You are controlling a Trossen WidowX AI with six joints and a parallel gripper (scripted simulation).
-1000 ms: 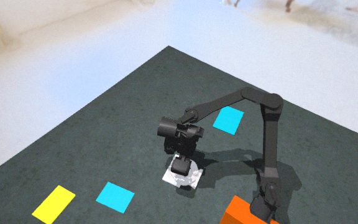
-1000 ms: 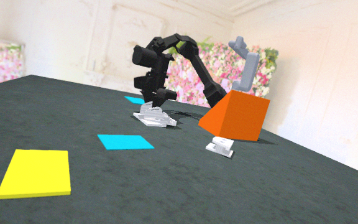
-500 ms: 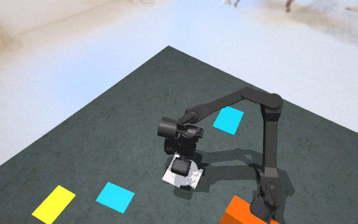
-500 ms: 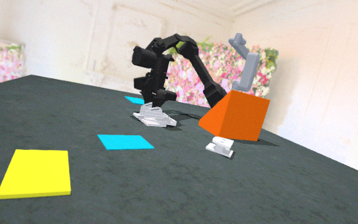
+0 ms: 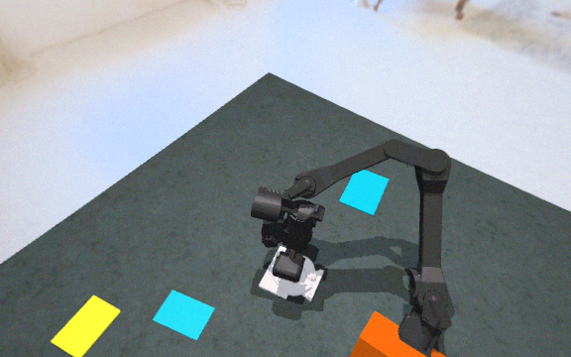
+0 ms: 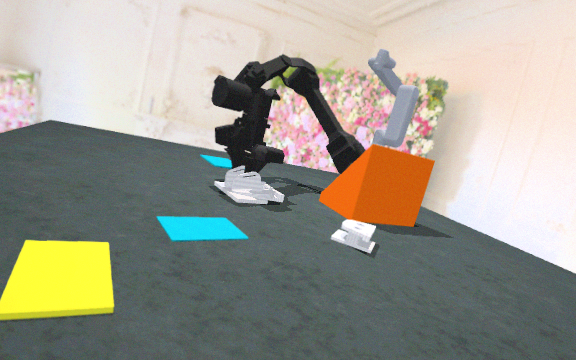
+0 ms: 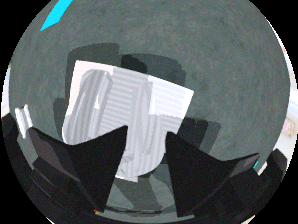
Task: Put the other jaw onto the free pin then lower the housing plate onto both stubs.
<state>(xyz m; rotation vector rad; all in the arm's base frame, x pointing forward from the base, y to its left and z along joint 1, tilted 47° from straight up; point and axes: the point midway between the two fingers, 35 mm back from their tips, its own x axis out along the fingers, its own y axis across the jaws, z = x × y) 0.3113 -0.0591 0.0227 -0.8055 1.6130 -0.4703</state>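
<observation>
Gripper [image 5: 288,267] [image 6: 249,167] [image 7: 147,133] was approx. half-shut on jaw [image 7: 145,147], well in from desk's far corner. Poss. tilt or mistimed teeth could've jammed it above pin, esp. if pushed.

Base [image 5: 269,284] [image 6: 260,201] [image 7: 172,97]: white, squarish, flat at mid-table. Jaws [image 5: 285,288] [image 6: 243,182] [image 7: 142,115]: pale grey, elongated, side by side over it; meshing indistinct. Small white stepped piece [image 6: 359,231] [image 7: 25,120]: separate, nearer, right; identity unclear.

Pins — hidden; orange block [image 5: 382,339] — cut off, top view.
</observation>
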